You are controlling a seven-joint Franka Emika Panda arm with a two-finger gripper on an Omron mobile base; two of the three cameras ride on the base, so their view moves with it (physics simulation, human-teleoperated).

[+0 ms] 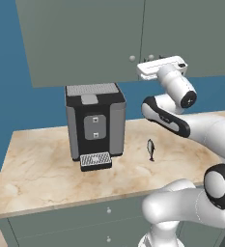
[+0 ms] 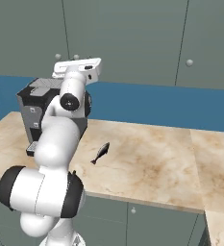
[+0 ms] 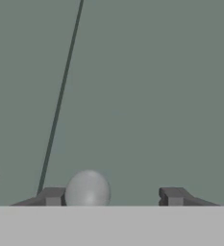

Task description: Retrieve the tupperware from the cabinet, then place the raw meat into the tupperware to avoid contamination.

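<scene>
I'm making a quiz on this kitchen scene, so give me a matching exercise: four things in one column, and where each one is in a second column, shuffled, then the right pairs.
Things:
1. fish
2. coffee machine
3. end effector
4. cabinet doors

Places or states:
A. shut, on the wall above the counter
B. lying on the bare marble counter, right of the machine
C. standing at the back of the counter, drip tray in front
D. raised at a round door knob

Pairs: 1-B, 2-C, 3-D, 4-A
</scene>
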